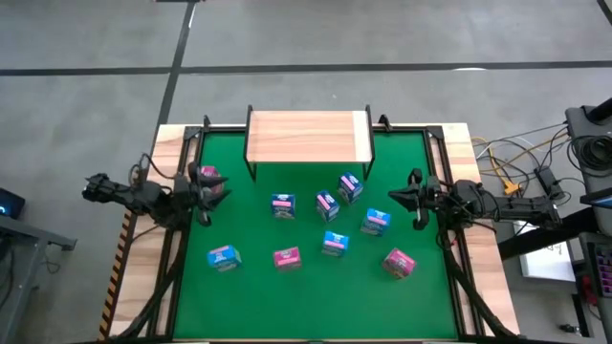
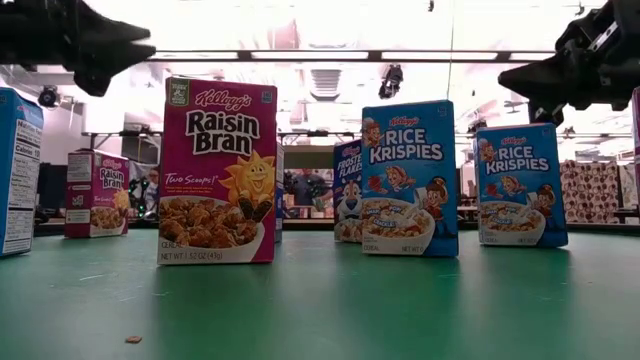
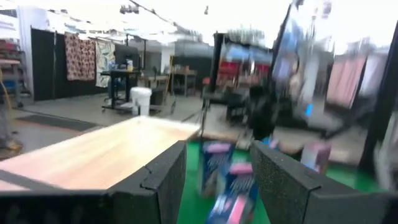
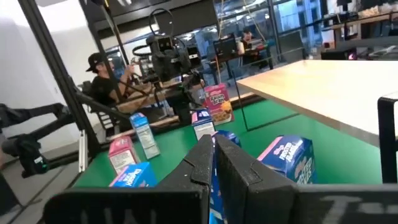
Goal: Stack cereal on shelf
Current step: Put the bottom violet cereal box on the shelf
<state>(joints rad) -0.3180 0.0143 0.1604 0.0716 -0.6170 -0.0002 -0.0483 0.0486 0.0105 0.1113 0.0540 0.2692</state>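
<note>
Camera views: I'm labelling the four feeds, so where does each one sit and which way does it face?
High view: overhead, straight down on green mat, shelf, both arms; left gripper part open above a pink cereal box, right gripper shut.
Low view: mat level, across a Raisin Bran box into the room; arms at upper corners.
Left wrist view: past its own fingers, over the shelf.
Right wrist view: past its closed fingers, toward the left arm and a seated person.
Shared: high and wrist views show the shelf.
</note>
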